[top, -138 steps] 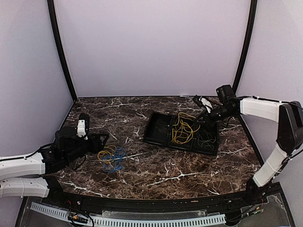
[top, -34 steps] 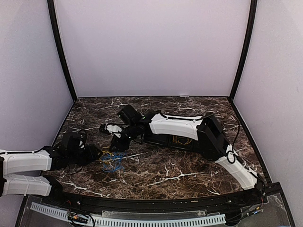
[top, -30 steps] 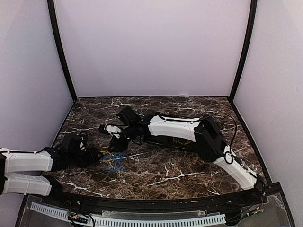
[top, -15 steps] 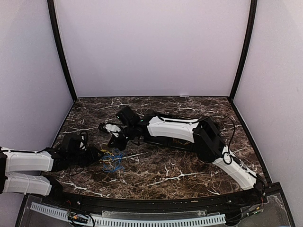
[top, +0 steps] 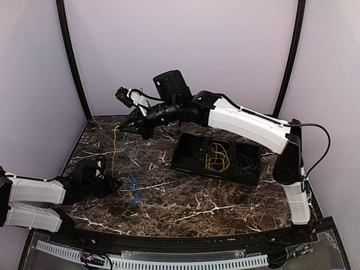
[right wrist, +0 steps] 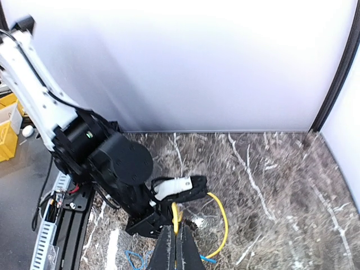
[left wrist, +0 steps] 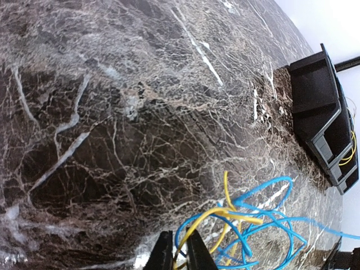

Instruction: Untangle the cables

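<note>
Yellow cable (top: 114, 149) hangs left of the black tray (top: 181, 163), pinched by the right gripper (top: 126, 127), while the left gripper (top: 116, 183) clamps the tangle (top: 134, 188) as anchor.

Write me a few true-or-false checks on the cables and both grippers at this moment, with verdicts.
1. The right gripper is high above the table, pinching a yellow cable. True.
2. The black tray has no cables in it. False: a yellow coil and a dark grey coil lie in separate compartments.
3. The left gripper is down at table level, shut on the yellow-and-blue tangle. True.
4. The blue cable lies inside the tray. False: it is on the table next to the left gripper, apart from the tray.
</note>
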Robot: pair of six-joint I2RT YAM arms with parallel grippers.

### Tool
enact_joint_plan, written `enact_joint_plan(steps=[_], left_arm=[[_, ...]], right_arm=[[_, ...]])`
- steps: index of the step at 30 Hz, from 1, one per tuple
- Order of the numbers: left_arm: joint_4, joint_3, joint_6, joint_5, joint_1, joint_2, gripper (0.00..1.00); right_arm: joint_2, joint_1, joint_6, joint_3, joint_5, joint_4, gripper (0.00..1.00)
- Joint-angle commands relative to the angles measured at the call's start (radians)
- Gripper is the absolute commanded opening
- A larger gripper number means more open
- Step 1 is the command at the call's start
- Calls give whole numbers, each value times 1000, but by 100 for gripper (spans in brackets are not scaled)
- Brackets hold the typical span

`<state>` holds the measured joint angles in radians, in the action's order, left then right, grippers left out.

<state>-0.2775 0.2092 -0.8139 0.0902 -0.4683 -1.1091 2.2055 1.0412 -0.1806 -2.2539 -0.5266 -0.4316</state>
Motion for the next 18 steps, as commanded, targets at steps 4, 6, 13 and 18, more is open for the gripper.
enact_joint_plan(steps=[4, 6, 13, 18], left_arm=[[-18, -32, 37, -29, 7, 39, 0], [5, -32, 45, -51, 7, 62, 0], [113, -11, 80, -121, 7, 152, 0], [216, 70, 110, -129, 7, 357, 0]], right_arm=[[-127, 10, -41, 85, 10, -15, 0], [-156, 2, -41, 92, 5, -23, 0], [-245, -33, -65, 153, 11, -41, 0], [-290, -56, -94, 400, 25, 3, 0]])
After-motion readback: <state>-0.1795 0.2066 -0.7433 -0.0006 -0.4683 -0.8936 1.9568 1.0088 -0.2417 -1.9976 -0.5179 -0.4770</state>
